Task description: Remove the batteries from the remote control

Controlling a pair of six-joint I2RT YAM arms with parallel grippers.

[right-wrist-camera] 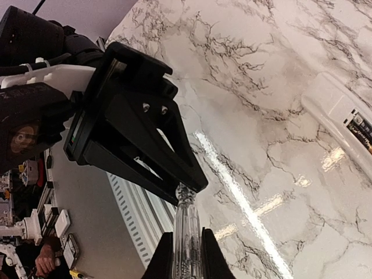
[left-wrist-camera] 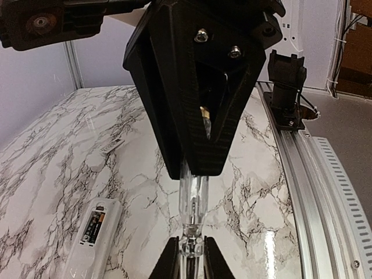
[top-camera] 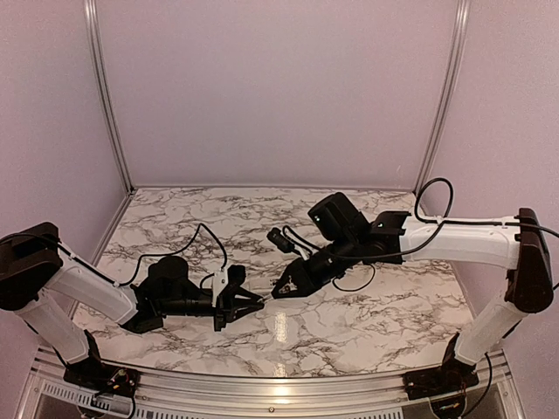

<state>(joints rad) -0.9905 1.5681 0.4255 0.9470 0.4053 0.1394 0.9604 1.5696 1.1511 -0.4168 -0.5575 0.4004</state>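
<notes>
Remote control [left-wrist-camera: 87,244] lies flat on the table [left-wrist-camera: 58,151] with its recess upward and open. It sits beside the point where the two arms meet, and neither arm touches it. Batteries [left-wrist-camera: 93,224] sit in the recess; only one labelled cell can be made out. Left gripper [left-wrist-camera: 187,256] and right gripper [left-wrist-camera: 197,165] each have jaws clenched on opposite ends of one clear rod [left-wrist-camera: 192,200], held above the table. Assessment: the remote is light, rigid, smooth plastic, likely to skid on the glossy marble; pin it by its long edges. The cells are small, hard and round, prone to rolling; lever at an exposed end.
</notes>
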